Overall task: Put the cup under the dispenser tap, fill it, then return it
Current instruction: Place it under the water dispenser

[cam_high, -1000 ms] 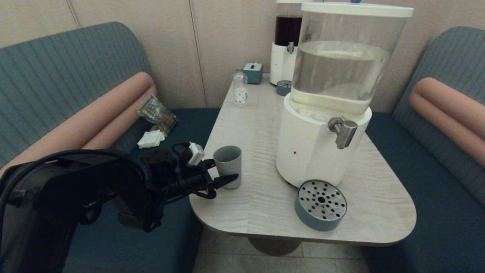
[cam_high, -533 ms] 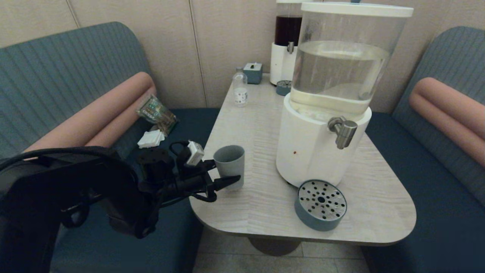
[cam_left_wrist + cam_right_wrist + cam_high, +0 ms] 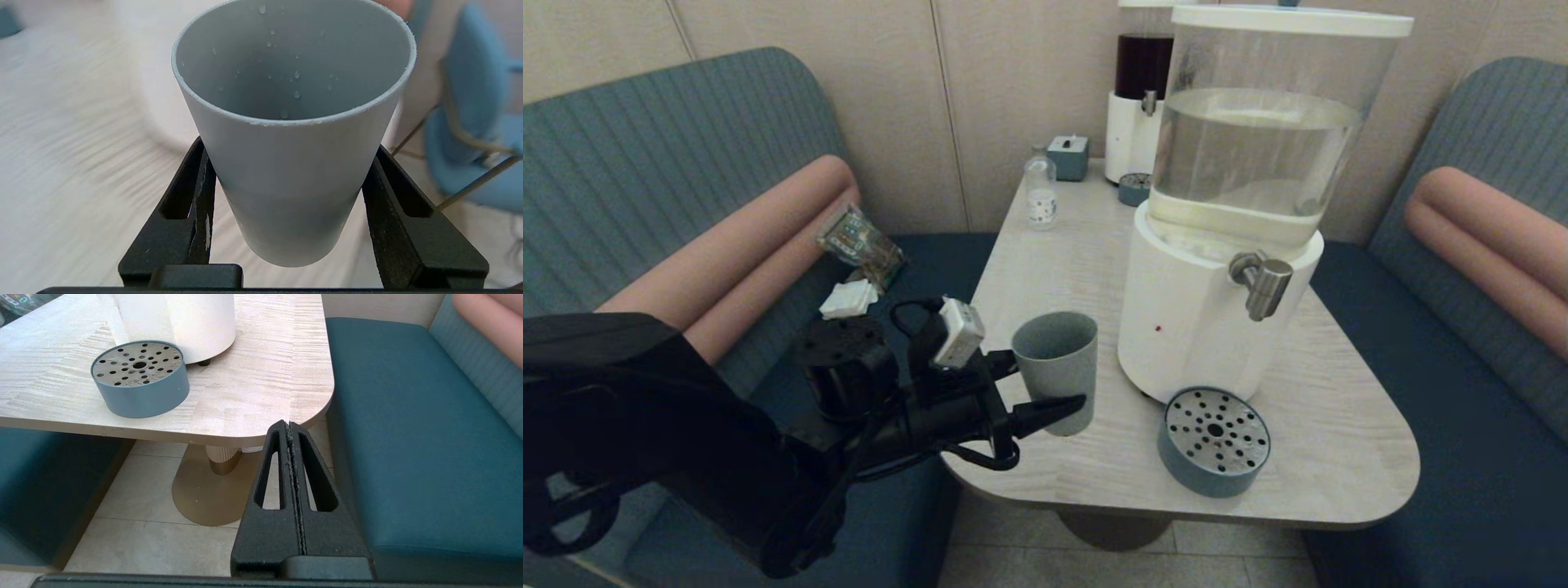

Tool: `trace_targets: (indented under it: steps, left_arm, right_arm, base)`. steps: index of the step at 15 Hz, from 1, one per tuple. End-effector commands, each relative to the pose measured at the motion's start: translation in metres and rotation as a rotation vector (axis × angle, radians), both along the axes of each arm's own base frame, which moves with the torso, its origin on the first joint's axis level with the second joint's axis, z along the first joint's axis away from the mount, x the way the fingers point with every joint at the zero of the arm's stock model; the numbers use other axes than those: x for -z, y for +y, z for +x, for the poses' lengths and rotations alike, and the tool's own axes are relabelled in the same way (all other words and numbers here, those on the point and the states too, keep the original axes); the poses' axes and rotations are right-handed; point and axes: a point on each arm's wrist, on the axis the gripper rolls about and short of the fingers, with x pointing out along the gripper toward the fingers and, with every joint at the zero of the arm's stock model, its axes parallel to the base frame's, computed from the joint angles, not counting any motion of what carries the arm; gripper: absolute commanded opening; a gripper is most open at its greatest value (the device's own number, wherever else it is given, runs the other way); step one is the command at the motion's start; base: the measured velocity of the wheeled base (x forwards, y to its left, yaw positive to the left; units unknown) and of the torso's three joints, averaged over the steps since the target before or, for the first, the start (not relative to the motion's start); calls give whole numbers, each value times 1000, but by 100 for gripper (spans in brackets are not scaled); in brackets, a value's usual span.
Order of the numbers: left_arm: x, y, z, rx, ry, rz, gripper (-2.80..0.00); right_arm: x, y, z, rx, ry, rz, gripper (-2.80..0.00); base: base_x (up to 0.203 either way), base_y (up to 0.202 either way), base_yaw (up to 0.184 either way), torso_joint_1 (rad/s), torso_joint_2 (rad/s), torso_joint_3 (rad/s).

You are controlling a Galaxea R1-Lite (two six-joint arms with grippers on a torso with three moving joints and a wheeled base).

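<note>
The grey-green cup [image 3: 1055, 359] hangs upright a little above the table [image 3: 1045, 269], just left of the white-based dispenser [image 3: 1192, 327]. My left gripper [image 3: 1049, 380] is shut on its lower half, one finger on each side. In the left wrist view the cup [image 3: 294, 163] is empty apart from a few droplets, held by the left gripper [image 3: 289, 146]. The steel dispenser tap [image 3: 1262, 282] juts out above a round blue drip tray [image 3: 1215, 441], right of the cup. My right gripper [image 3: 289, 424] is shut and empty, low beside the table's near right corner.
At the table's far end stand a small clear bottle [image 3: 1041, 193], a blue box [image 3: 1068, 157] and the dark-liquid dispenser [image 3: 1139, 98]. A snack packet [image 3: 859, 241] and napkins [image 3: 848, 300] lie on the left bench. The drip tray [image 3: 139, 377] sits near the front edge.
The left gripper has lifted the cup off the table and carried it to the right, toward the dispenser. The arm has swung forward with it.
</note>
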Motion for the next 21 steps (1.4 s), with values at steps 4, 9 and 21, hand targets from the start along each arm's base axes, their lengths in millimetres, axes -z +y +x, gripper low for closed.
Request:
trace_targets:
  steps: [4, 9, 21]
  left_arm:
    - [-9, -55, -17, 75, -27, -52, -280]
    - [3, -80, -5, 96, -29, -60, -280]
    - [34, -135, 24, 147, -43, -99, -280]
  right_arm:
    - [4, 0, 1, 0, 14, 1, -280]
    - [4, 0, 1, 0, 13, 1, -280]
    - [4, 0, 1, 1, 13, 1, -280]
  base:
    - [0, 0, 0, 0, 0, 0]
    - [0, 0, 0, 0, 0, 0]
    - [0, 0, 0, 0, 0, 0]
